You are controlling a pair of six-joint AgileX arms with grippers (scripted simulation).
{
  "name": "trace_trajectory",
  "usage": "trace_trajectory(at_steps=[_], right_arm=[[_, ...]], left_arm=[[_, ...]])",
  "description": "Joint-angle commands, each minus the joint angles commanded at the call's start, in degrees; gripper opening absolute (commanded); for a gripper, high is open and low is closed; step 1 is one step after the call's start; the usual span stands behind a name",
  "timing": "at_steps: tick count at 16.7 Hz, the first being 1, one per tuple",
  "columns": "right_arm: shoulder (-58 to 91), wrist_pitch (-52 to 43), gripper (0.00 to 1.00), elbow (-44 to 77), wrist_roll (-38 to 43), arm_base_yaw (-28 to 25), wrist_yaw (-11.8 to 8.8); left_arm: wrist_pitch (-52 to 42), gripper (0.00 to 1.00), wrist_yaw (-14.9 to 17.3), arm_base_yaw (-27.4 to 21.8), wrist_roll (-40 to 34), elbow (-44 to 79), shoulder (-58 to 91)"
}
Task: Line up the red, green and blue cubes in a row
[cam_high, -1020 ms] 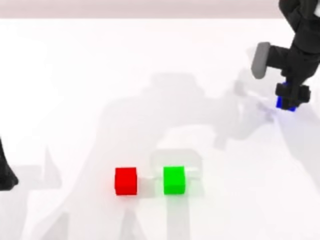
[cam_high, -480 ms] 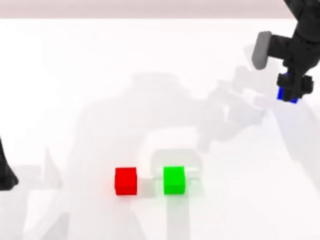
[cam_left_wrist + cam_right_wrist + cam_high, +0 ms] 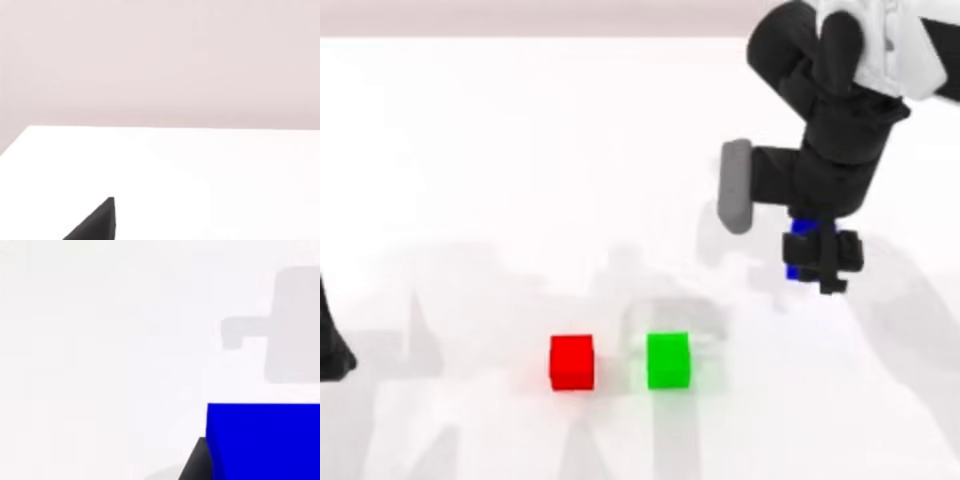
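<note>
The red cube and the green cube sit side by side near the table's front, with a small gap between them. My right gripper hangs above the table, right of and behind the green cube, shut on the blue cube. In the right wrist view the blue cube fills the corner beside one dark finger. My left arm is parked at the left edge. Its wrist view shows one dark finger far to the side, open over bare table.
The white table top runs to a back edge against a pale wall. The right arm's grey link juts out to the left of its wrist, above the table.
My right arm has carried the blue cube from the far right toward the left and front, closer to the green cube, and higher. The red and green cubes and the left arm have not moved.
</note>
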State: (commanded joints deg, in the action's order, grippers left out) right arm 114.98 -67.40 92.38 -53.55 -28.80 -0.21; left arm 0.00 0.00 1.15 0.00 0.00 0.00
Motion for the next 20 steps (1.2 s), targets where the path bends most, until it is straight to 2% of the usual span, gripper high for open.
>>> trace_trajectory(at_steps=[3, 5, 11, 17, 20], right_arm=[[-5.7, 1.7, 0.0, -7.7, 2.3, -7.6, 0.0], [-7.8, 2.3, 0.0, -10.2, 3.1, -10.2, 0.0], [-7.7, 3.2, 0.0, -11.2, 3.2, -10.4, -0.1], [-4.2, 15.7, 0.0, -19.5, 3.4, -10.5, -0.1], [-3.5, 17.5, 0.0, -21.0, 3.3, -10.6, 0.0]], left_arm=[[0.0, 1.0, 0.0, 0.0, 0.0, 0.0, 0.0], [0.0, 1.0, 0.0, 0.0, 0.0, 0.0, 0.0], [0.0, 1.0, 0.0, 0.0, 0.0, 0.0, 0.0], [0.0, 1.0, 0.0, 0.0, 0.0, 0.0, 0.0], [0.0, 1.0, 0.0, 0.0, 0.0, 0.0, 0.0]])
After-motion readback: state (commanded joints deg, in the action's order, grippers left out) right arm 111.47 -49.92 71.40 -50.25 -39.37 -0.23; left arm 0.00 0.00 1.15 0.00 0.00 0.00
